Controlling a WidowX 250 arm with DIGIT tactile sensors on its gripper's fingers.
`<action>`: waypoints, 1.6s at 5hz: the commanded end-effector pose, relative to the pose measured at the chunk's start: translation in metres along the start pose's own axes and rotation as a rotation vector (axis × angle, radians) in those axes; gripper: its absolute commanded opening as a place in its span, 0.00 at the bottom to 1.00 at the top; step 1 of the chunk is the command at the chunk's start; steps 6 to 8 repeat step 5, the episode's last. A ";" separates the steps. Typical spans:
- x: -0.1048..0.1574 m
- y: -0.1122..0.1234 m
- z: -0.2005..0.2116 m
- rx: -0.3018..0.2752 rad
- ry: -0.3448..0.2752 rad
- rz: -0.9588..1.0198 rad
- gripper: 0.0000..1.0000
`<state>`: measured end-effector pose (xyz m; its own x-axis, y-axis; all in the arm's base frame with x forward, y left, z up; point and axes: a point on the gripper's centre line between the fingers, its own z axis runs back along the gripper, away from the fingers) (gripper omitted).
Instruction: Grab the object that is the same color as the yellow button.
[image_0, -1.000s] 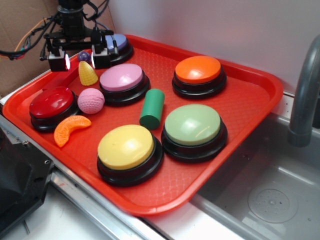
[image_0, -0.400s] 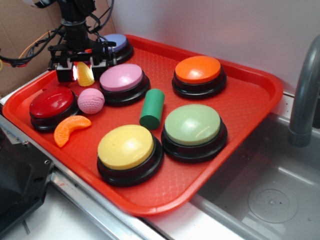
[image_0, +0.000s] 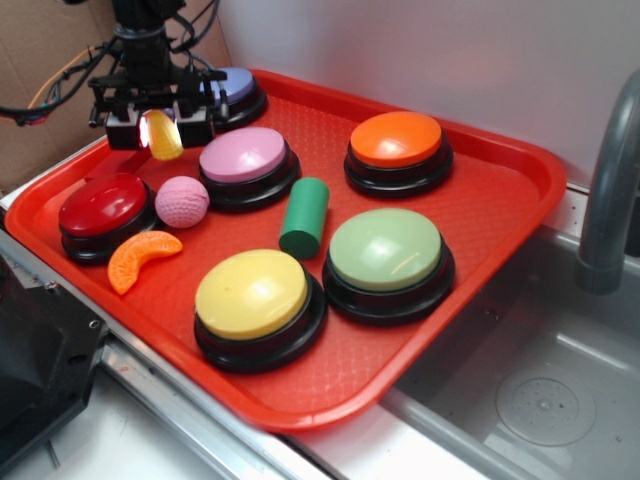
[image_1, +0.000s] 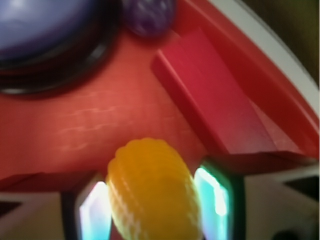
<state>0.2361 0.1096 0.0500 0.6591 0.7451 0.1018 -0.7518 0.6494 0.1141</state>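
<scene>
On the red tray (image_0: 480, 215) beside a sink, the toy corn cob (image_0: 162, 135) is gripped by the end effector (image_0: 160, 128), raised off the tray floor.

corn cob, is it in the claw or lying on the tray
In the claw: the corn cob sits clamped between its two lit pads, and the exterior view shows it held off the red tray.

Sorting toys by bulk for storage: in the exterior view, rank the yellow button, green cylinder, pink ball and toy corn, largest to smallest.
1. yellow button
2. green cylinder
3. pink ball, close to the cylinder, so unsure
4. toy corn, partly hidden in the claw
</scene>
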 end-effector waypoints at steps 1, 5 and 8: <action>-0.035 -0.012 0.114 -0.282 -0.034 -0.434 0.00; -0.094 -0.003 0.140 -0.342 0.076 -0.706 0.00; -0.094 -0.003 0.140 -0.342 0.076 -0.706 0.00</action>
